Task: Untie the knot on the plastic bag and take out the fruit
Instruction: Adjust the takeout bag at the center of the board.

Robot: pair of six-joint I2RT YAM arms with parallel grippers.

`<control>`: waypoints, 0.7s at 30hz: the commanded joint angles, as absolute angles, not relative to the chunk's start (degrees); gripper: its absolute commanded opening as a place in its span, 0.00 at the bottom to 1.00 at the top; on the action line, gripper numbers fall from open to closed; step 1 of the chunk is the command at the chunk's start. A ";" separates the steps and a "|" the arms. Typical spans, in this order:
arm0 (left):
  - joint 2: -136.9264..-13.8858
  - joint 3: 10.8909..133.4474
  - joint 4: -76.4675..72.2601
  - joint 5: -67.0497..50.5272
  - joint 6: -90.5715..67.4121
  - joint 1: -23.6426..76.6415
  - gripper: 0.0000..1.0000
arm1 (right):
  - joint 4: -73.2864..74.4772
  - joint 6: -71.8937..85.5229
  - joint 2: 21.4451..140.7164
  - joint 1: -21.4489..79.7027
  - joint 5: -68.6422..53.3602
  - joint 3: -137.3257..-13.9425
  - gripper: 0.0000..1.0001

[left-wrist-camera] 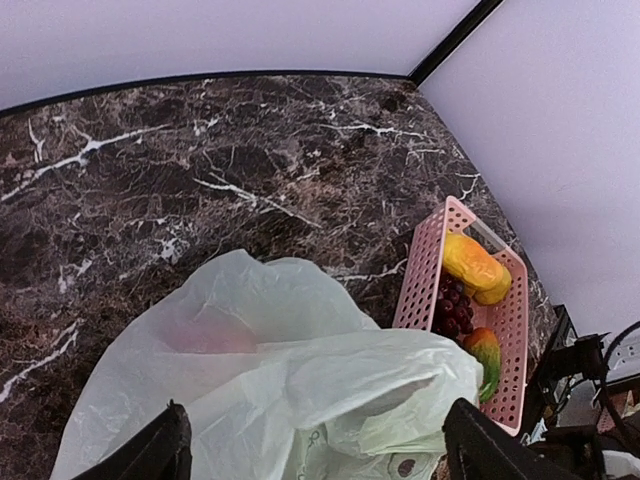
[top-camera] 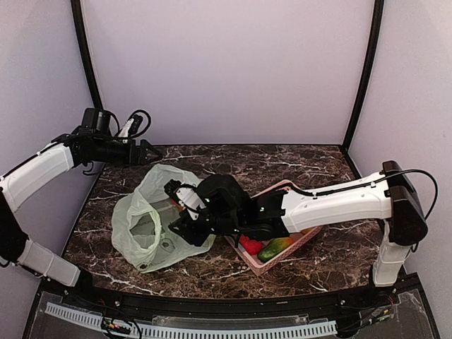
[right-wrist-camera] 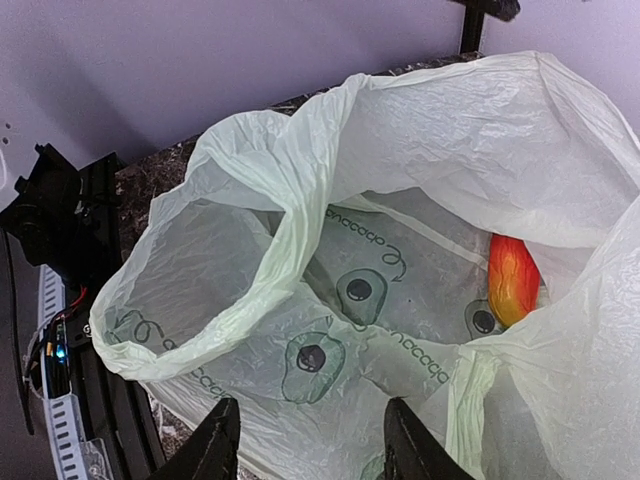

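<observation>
A thin, crinkled plastic bag (top-camera: 152,212) of translucent pale green, printed with small avocado motifs, lies slumped on the left half of the dark, white-veined marble worktop (top-camera: 311,166), its mouth gaping wide. The right gripper (right-wrist-camera: 310,420) hangs at that mouth, its two black fingers (right-wrist-camera: 215,445) closing, the film between them. Inside, partly hidden by a fold of plastic, rests a glossy orange-red fruit (right-wrist-camera: 512,280), oblong and smooth. The left gripper (top-camera: 148,152) is raised near the worktop's far left corner, its fingers wide apart and empty, with the bag's rumpled top below them in its wrist view. Just beside the bag on the right, toward the near edge, stands a rectangular pink slotted plastic basket (left-wrist-camera: 418,275), with the white right arm (top-camera: 339,201) stretched across it. The basket holds lumpy yellow pieces (left-wrist-camera: 475,268), a cluster of dark purple grapes (left-wrist-camera: 452,305) and a red-green mango (left-wrist-camera: 486,352). The overhead view also shows a red piece (top-camera: 248,246) beside the mango.
</observation>
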State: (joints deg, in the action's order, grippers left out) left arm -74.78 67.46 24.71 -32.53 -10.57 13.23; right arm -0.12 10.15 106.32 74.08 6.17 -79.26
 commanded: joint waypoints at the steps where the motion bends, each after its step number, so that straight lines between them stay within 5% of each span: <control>1: -81.50 70.09 23.37 -33.02 -9.57 12.83 0.86 | -1.74 10.37 106.37 73.90 7.41 -80.72 0.44; 9: -96.96 77.06 22.95 -35.20 -7.83 12.83 0.81 | -0.23 9.67 114.92 72.81 5.83 -88.32 0.43; 21: -108.22 78.33 23.18 -41.23 -6.31 14.73 0.61 | 6.19 11.79 125.15 69.31 6.00 -98.48 0.43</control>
